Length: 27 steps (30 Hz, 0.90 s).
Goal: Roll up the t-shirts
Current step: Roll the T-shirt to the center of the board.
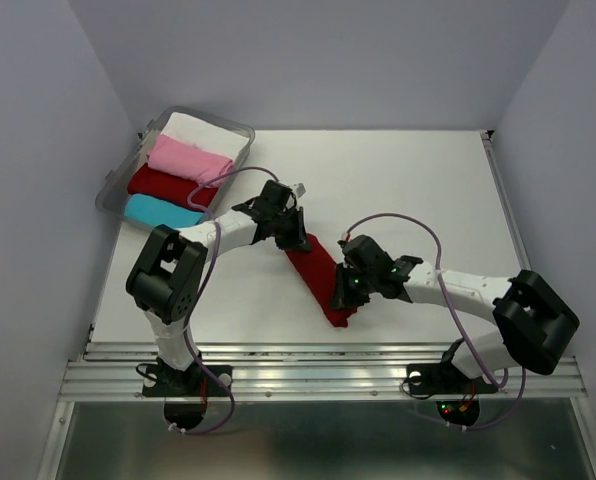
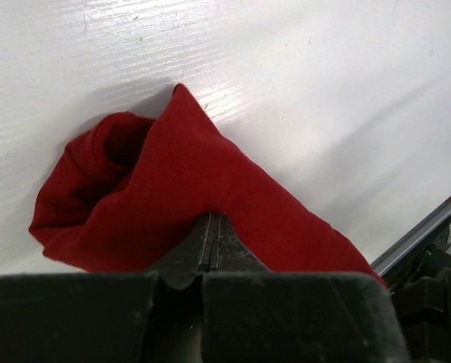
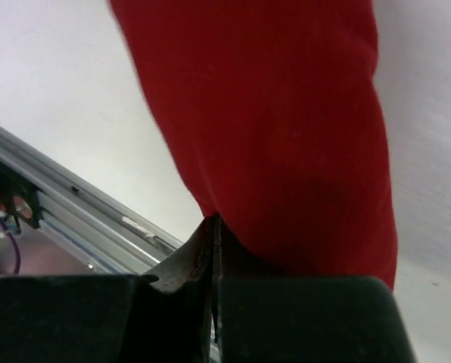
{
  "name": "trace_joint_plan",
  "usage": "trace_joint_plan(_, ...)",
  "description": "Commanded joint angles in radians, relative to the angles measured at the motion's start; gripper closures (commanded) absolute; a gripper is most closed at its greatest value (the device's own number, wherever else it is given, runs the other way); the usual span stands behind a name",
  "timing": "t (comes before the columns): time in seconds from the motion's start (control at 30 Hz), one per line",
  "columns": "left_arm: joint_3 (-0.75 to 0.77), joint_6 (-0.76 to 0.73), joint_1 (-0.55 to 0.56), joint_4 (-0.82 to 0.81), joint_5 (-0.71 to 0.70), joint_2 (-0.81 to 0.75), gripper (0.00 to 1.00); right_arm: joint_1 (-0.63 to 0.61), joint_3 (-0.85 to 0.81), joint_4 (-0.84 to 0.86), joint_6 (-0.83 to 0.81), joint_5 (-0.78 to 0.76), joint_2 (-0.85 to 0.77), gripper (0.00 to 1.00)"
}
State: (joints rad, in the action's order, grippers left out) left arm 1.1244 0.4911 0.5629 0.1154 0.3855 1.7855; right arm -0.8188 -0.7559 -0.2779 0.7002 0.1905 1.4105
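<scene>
On surface (image 1: 428,190), left jaws hide dark red t-shirt (image 1: 323,280) far end from us; long axis diagonal, far-left to near-right; left, right jaws closed, pinch unclear.

We log the dark red t-shirt (image 1: 321,280): soft knit cloth, matt, fine weave visible close up, no sheen. Table (image 1: 408,190): white painted top, semi-gloss, w/ faint grain-like streaks & small scuffs. Left gripper (image 2: 213,217) & right gripper (image 3: 214,221): black plastic, matt, slightly grainy. Rail (image 1: 328,372) at near edge: bare ribbed metal, bright. Tub (image 1: 115,188): clear glossy plastic. In it we see pink shirt (image 1: 188,160), white shirt (image 1: 200,130), cyan shirt (image 1: 160,211), 2nd dark red shirt (image 1: 168,186): all matt cloth.
</scene>
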Motion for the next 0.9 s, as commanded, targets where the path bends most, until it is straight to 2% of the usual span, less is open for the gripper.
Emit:
trace_joint_plan(0.0,0.018,-0.032,0.006,0.001,-0.010,0.006,1.00,-0.002,0.084,0.025,0.042,-0.091,0.002,0.99)
trace_joint_plan(0.17,0.032,-0.039,0.006,0.004,-0.004,0.032,1.00,-0.011,0.110,0.013,0.030,-0.089,0.015,0.99)
trace_joint_plan(0.37,0.067,-0.036,0.006,0.033,-0.016,-0.015,1.00,-0.040,-0.057,-0.109,0.010,-0.151,-0.077,0.99)
trace_joint_plan(0.53,0.094,-0.029,0.006,0.081,-0.057,-0.077,1.00,-0.040,-0.129,-0.155,0.076,-0.281,-0.160,0.99)
trace_joint_plan(0.67,0.092,-0.031,0.006,0.093,-0.076,-0.101,1.00,-0.040,-0.103,-0.164,0.136,-0.368,-0.192,0.99)
trace_joint_plan(0.87,0.084,-0.033,0.005,0.092,-0.092,-0.058,1.00,-0.040,-0.036,-0.150,0.194,-0.381,-0.124,0.99)
